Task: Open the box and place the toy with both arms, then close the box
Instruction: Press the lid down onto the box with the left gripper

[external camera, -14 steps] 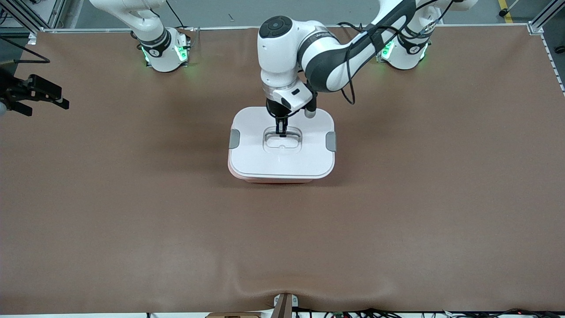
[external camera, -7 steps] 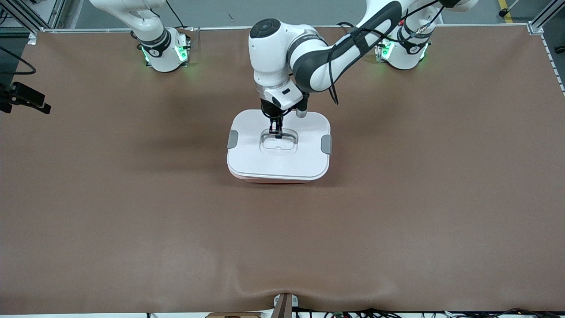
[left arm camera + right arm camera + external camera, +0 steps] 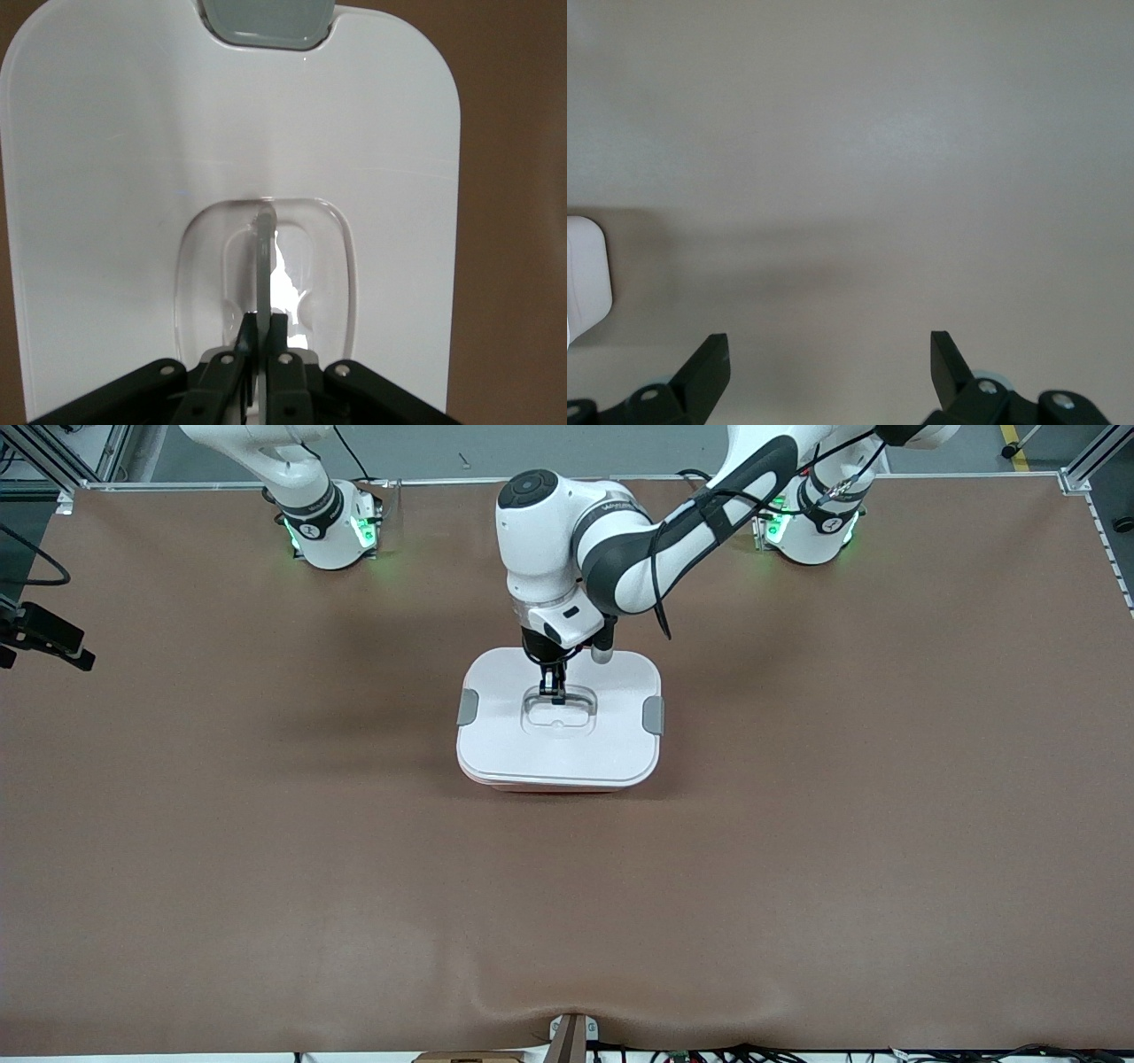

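Note:
The box (image 3: 611, 748) stands mid-table, its white lid on the pale pink tub, a grey clip (image 3: 468, 707) at each end. My left gripper (image 3: 554, 693) reaches down into the lid's recess and is shut on the grey handle (image 3: 263, 252). In the left wrist view the left gripper (image 3: 266, 320) pinches that thin handle upright, and one grey clip (image 3: 266, 19) shows at the lid's rim. My right gripper (image 3: 42, 642) hangs open over the right arm's end of the table, and between the fingers of the right gripper (image 3: 828, 345) is only bare mat. The toy is out of view.
Brown mat (image 3: 797, 850) covers the whole table. It has a raised wrinkle (image 3: 567, 1005) at the edge nearest the front camera. Both arm bases stand along the edge farthest from that camera. A white corner of the box (image 3: 585, 279) shows in the right wrist view.
The left gripper, still shut on the handle, shifted slightly toward the right arm's end, and the lid moved with it. The right gripper drew outward toward the table's end.

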Action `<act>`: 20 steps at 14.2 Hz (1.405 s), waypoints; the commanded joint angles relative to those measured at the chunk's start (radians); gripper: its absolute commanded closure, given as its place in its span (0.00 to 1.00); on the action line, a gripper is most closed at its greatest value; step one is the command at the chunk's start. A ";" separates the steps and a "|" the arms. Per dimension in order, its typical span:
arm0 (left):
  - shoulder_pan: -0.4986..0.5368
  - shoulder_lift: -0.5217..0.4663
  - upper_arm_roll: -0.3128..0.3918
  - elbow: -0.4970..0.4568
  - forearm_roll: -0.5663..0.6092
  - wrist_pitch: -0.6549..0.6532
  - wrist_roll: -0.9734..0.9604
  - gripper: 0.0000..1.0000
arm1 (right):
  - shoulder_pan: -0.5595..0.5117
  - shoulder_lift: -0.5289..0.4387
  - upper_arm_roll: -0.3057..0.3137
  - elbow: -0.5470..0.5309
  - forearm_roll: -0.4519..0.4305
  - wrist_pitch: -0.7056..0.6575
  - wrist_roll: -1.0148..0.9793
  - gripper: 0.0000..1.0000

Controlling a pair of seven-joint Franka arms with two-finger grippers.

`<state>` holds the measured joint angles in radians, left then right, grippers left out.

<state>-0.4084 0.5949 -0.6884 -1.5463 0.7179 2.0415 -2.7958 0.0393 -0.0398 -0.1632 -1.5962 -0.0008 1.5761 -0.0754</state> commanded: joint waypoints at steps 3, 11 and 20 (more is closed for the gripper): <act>-0.021 0.019 -0.002 0.022 0.075 0.014 -0.274 1.00 | -0.003 -0.040 0.014 -0.033 -0.002 -0.053 0.092 0.00; -0.023 0.031 0.000 0.023 0.089 0.028 -0.332 1.00 | 0.001 -0.035 0.014 -0.034 -0.001 -0.054 0.069 0.00; -0.032 0.052 0.000 0.029 0.107 0.028 -0.372 1.00 | 0.004 -0.034 0.016 -0.033 0.022 -0.064 0.072 0.00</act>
<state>-0.4118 0.6192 -0.6786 -1.5396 0.7343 2.0651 -2.8349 0.0427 -0.0494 -0.1514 -1.6076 0.0092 1.5080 -0.0127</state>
